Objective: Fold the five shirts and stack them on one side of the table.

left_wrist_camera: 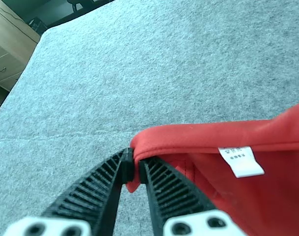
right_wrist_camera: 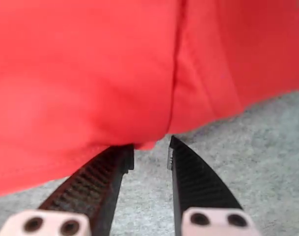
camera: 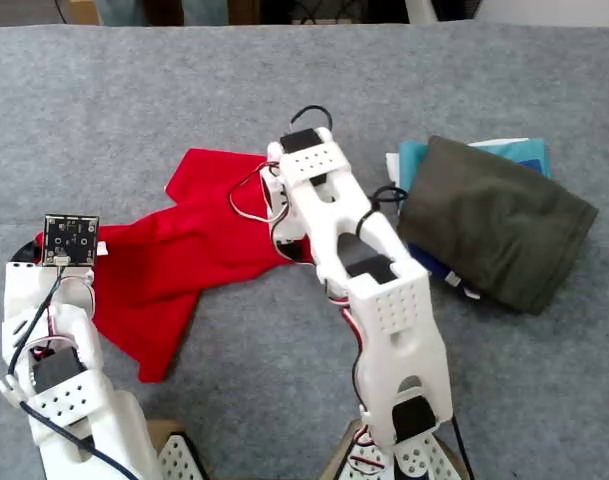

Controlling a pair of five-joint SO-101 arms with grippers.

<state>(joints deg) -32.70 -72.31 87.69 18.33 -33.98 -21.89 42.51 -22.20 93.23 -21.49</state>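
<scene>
— How far along?
— On tabletop (camera: 184, 90): red shirt (camera: 184, 260) unfolded, centre toward 9 o'clock. Stack (camera: 494, 220) folded at 3, count unclear.
— Which way?
— Probably 9-to-3 lengthwise, label end at 9. Left tool (left_wrist_camera: 131, 169) clamped on hem; right tool (right_wrist_camera: 150, 150) narrowly parted at shirt's edge.

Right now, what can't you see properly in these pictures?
- High view: the olive shirt covers the folded shirts under it. Only their edges peek out, so their count is hidden.
- High view: the right arm covers part of the red shirt.
- Left wrist view: the print on the white label is too small to read.
</scene>
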